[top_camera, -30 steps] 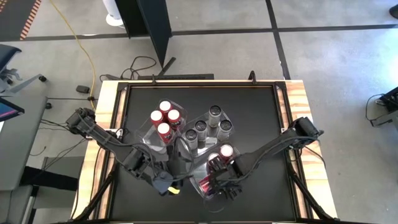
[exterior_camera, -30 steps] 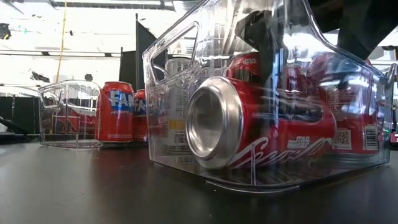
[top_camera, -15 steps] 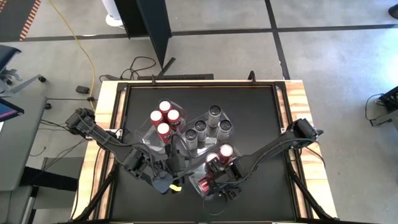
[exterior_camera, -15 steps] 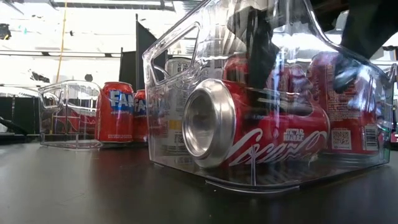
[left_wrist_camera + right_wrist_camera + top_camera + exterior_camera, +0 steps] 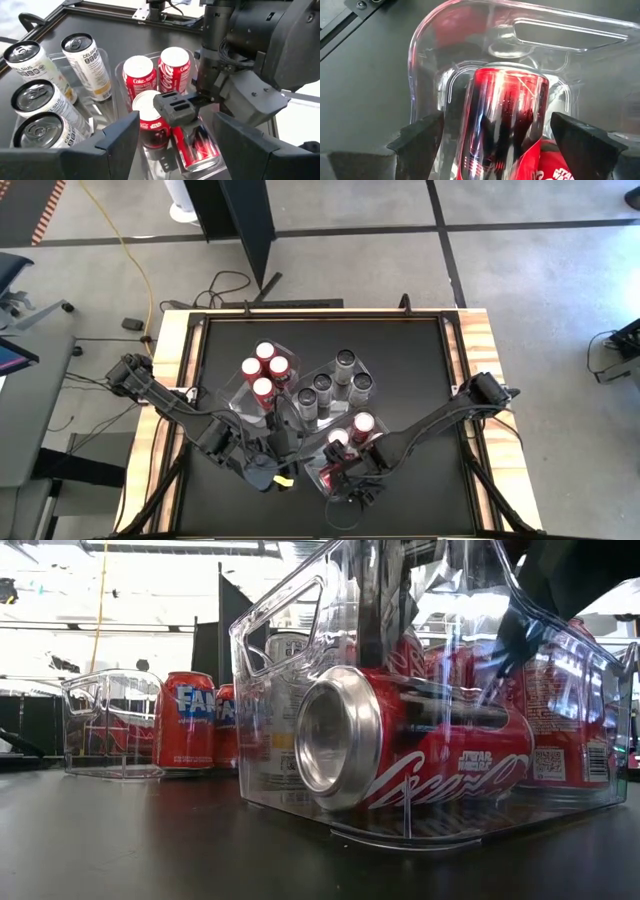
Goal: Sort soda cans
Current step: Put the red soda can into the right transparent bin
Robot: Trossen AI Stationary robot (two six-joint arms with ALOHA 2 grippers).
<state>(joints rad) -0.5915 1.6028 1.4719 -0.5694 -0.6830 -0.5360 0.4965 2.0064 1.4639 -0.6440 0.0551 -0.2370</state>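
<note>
Black bench (image 5: 420, 370) carries three clear trays; in the nearest tray (image 5: 560, 815) a red can (image 5: 420, 755) lies on its side, straddled by the open right tool (image 5: 192, 112), with three upright red cans (image 5: 172, 67) beside it. Judged step: laid can being grasped for standing; fingers must be closed on it without knocking neighbours. Farther off, silver cans (image 5: 330, 385) and more red cans (image 5: 265, 370) are seen trayed; left tool (image 5: 262, 470) is held open, empty, nearby.

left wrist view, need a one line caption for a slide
Right gripper reaches into a clear tray over a red can lying on its side, three red cans upright beside it.
</note>
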